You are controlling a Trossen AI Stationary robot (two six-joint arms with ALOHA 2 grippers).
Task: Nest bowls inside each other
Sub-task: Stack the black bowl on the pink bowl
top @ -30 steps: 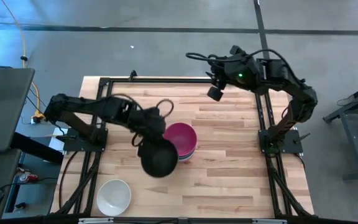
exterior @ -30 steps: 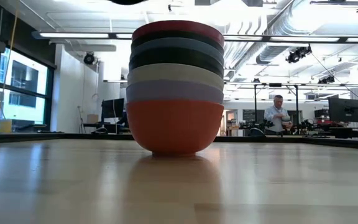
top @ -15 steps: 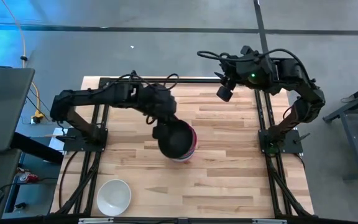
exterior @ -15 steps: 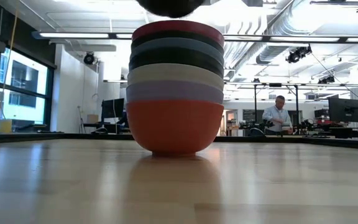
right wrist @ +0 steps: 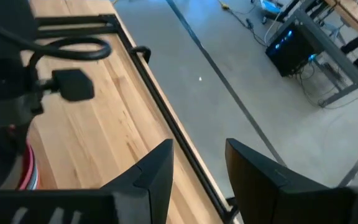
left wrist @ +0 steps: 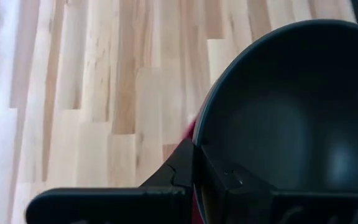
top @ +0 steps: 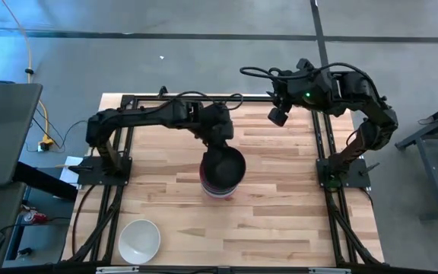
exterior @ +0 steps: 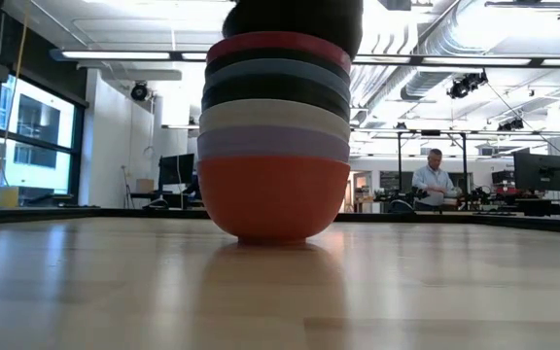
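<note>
Most of the job looks done from where I sit: under my left gripper [top: 220,143] the stack [exterior: 274,146] stands tall on the table [top: 280,205], red bowl [exterior: 274,199] at the bottom, then lavender, a pale one, dark and grey-blue bands, and a magenta rim [exterior: 278,44] on top. The black bowl [top: 224,166] I'm carrying sits right over that stack now, just under my fingers; in the low view its dark underside [exterior: 295,17] is down at the magenta rim, though I can't tell whether it's seated or only touching. So that one, I'd say, is in the middle of being nested.

My left fingers are pinched fully together on the black bowl's near rim, one inside the wall and one outside, clear in my wrist view [left wrist: 197,168]. A sliver of pink shows just beneath the rim there, so I'm lined up close, if maybe a touch off centre.

What's left: let this bowl settle and release it, then the white bowl [top: 140,239], which lies alone well away from me, toward the table's near left corner. That's the only loose bowl I can see.

My right gripper [top: 278,116] waits high off to the far right edge, fingers [right wrist: 157,171] spread apart, holding nothing
</note>
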